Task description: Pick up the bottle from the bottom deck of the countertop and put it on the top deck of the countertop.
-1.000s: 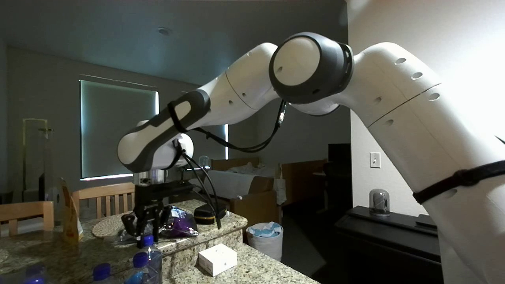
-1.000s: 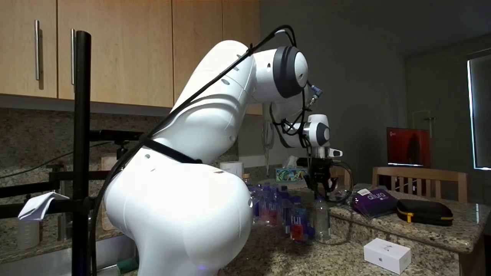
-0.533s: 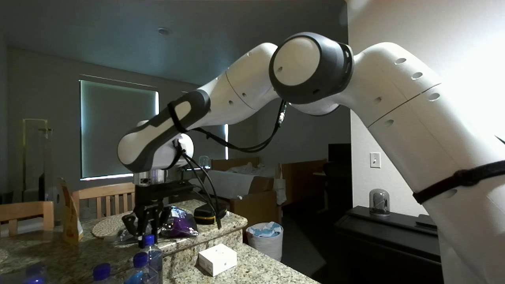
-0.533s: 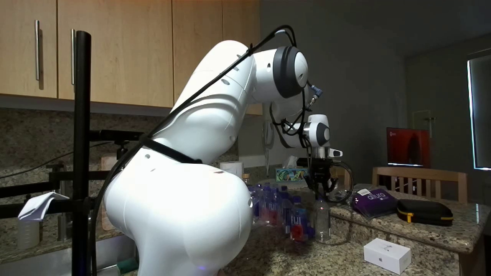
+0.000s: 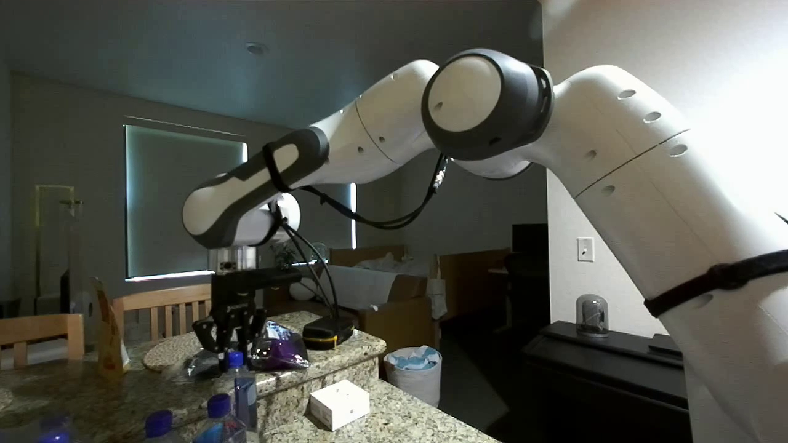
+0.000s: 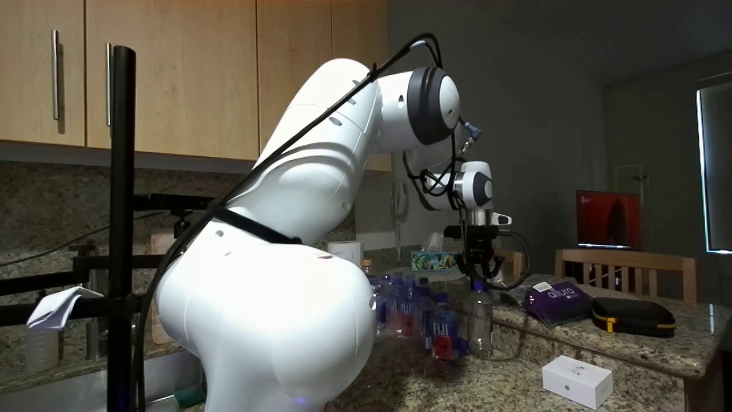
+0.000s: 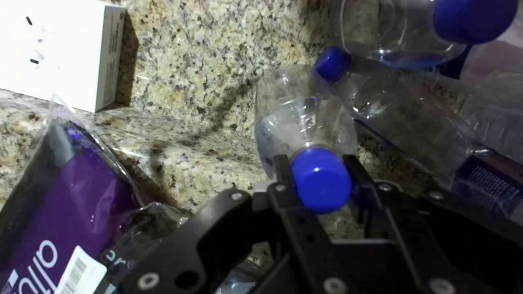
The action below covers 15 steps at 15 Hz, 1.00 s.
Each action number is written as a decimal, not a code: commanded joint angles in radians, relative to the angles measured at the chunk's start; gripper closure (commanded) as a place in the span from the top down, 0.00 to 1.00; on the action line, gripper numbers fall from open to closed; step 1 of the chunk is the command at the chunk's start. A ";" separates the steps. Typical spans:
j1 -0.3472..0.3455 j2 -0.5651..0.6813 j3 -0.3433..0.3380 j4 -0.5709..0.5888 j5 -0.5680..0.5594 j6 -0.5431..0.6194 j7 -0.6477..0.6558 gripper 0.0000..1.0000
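My gripper [image 7: 318, 173] is shut on the blue cap of a clear bottle [image 7: 302, 114], one finger on each side. The bottle hangs upright over the bottom deck [image 6: 503, 383], its base seemingly just off the stone. It shows in both exterior views [image 5: 245, 397] [image 6: 481, 320]; no red shows on the side I see. A FIJI bottle with a red patch [image 6: 445, 340] stands close beside it on the bottom deck. The top deck [image 6: 669, 343] is the raised ledge right behind the held bottle; it also shows in an exterior view [image 5: 329, 366].
Several blue-capped bottles [image 6: 400, 309] crowd one side of the held bottle. A purple bag [image 6: 560, 300] and a black case [image 6: 632, 316] lie on the top deck. A white box [image 6: 577, 380] sits on the bottom deck. Chair backs [image 6: 626, 266] stand beyond the ledge.
My gripper has risen a little, and the bottle held by its cap has come up with it. Half a second ago both were lower. The other bottles have not moved.
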 commanded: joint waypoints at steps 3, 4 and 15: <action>0.003 0.021 0.040 0.157 0.007 -0.166 -0.076 0.14; 0.010 0.032 0.045 0.195 0.004 -0.189 -0.080 0.14; 0.097 0.346 0.042 0.748 -0.017 -0.363 -0.083 0.14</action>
